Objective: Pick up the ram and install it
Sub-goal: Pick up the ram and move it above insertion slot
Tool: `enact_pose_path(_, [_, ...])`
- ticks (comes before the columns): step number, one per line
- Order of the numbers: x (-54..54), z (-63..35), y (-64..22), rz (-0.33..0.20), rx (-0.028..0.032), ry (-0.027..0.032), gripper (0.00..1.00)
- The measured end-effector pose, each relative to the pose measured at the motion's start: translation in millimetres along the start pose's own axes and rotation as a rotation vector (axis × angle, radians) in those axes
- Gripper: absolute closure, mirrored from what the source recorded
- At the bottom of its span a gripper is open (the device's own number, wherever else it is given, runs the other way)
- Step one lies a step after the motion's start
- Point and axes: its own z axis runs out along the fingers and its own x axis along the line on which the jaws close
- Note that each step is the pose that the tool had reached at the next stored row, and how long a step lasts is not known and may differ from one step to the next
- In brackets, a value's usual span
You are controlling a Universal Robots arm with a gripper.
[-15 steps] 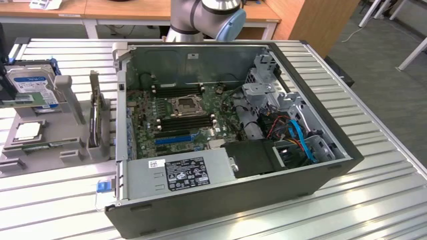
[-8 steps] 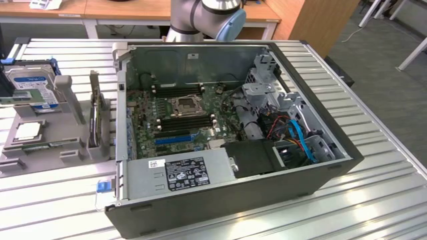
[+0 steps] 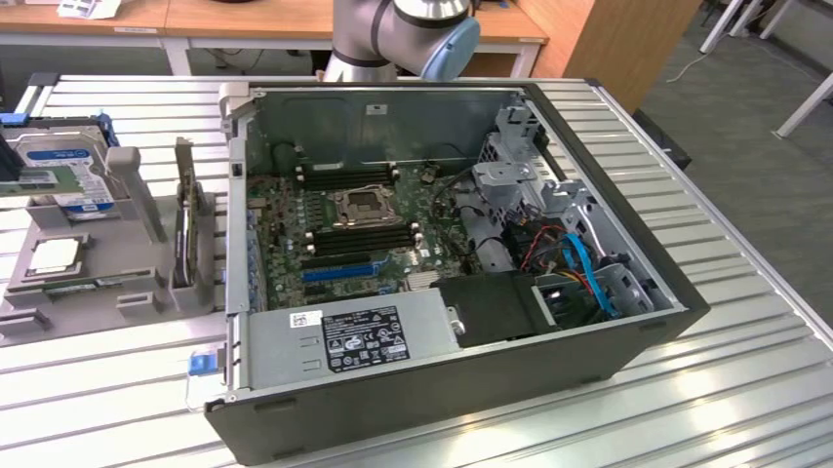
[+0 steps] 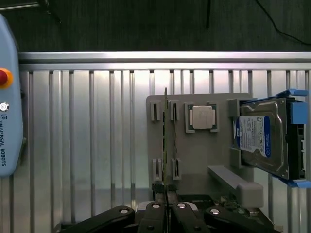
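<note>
The ram is a thin stick seen edge-on, held in my gripper above a grey fixture on the slatted metal table. My gripper is high above the table, and its black fingers are closed on the ram. In the wrist view the fingertips line up with the ram's near end. The open computer case lies on its side. Its green motherboard faces up, with black memory slots beside the processor socket. My arm rises behind the case.
The fixture holds a silver processor chip and a blue-labelled hard drive. A teach pendant lies at the table's edge. Inside the case are a power supply and a drive cage with cables.
</note>
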Motion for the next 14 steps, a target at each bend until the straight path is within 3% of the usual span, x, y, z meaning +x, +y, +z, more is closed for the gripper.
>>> enact_pose_path(9, [0.0, -1.8, 0.0, 0.001, -0.0001, 0.0, 0.88])
enact_pose_path(14, [-0.2, -2.0, -4.6, 0.001, -0.0001, 0.0001, 0.88])
